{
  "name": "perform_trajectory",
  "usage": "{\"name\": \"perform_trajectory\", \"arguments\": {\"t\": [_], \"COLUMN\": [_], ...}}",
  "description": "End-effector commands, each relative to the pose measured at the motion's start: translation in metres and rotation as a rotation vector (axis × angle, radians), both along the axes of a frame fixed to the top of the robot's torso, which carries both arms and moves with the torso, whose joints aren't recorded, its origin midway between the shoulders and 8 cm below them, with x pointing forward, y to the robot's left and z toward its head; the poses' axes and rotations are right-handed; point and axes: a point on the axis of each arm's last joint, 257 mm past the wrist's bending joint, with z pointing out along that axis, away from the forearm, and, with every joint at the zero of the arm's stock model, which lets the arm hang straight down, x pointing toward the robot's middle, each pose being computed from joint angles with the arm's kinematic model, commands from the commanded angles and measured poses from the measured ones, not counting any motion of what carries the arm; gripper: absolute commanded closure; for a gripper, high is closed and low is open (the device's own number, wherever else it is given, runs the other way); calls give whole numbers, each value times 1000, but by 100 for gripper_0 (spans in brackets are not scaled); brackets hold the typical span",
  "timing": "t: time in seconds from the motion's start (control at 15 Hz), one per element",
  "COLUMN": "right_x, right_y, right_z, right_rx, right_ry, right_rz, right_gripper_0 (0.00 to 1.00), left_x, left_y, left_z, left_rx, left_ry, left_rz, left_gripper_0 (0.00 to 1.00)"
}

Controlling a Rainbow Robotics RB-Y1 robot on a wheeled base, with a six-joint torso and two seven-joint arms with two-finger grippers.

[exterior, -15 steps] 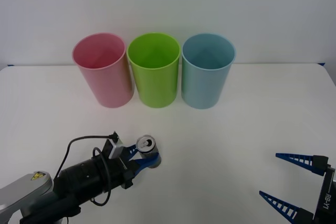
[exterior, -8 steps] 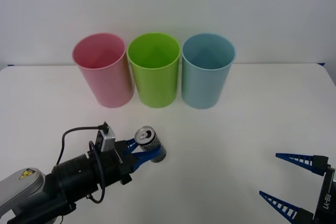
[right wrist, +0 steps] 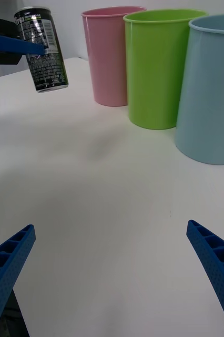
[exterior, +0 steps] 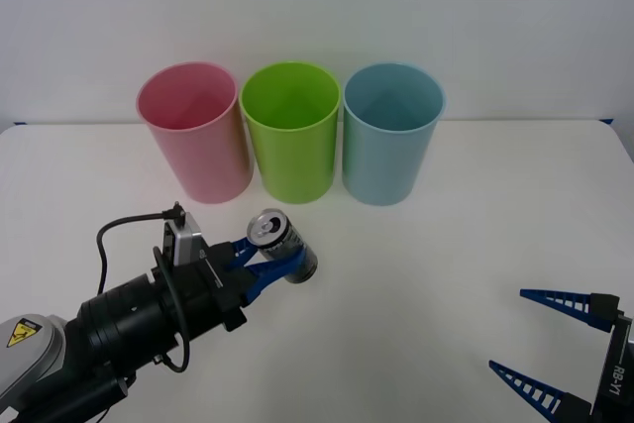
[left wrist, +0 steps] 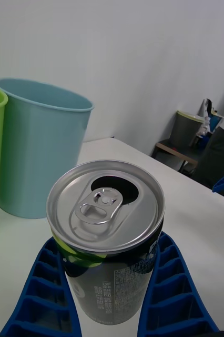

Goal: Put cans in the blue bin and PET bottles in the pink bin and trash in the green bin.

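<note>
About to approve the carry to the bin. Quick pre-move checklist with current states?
1. Grip: left gripper is shut on the can, fingers on both sides of the body. ok.
2. Can clear of the table: in the right wrist view it hangs above the surface with a shadow beneath. ok.
3. Can attitude: tilted, opened top facing the front camera. Whether liquid is left inside: cannot tell.
4. Target: blue bin upright, mouth open, at the right end of the row. ok.
5. Path: no bin stands between can and blue bin; can is not yet above rim level. not ok.
6. Right gripper open, parked at the near right. ok.
</note>
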Motion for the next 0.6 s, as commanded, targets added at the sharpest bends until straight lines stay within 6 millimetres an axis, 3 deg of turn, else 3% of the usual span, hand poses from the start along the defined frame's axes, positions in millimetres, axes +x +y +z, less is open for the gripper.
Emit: {"name": "perform_trajectory", "arguments": {"t": [0.07, 0.2, 0.6], "right_x": [0, 0, 0], "right_y": [0, 0, 0], "right_z": [0, 0, 0], "right_rx": [0, 0, 0], "right_ry": [0, 0, 0], "right_rz": [0, 0, 0], "right_gripper_0": [0, 0, 0], "left_x": [11, 23, 49], "left_y": [-14, -22, -26], "left_z": [23, 53, 97], "left_rx": [-33, -55, -23], "left_ry": [-19, -59, -103], "left_rz": [46, 73, 33], "left_gripper_0": [87, 89, 89]}}
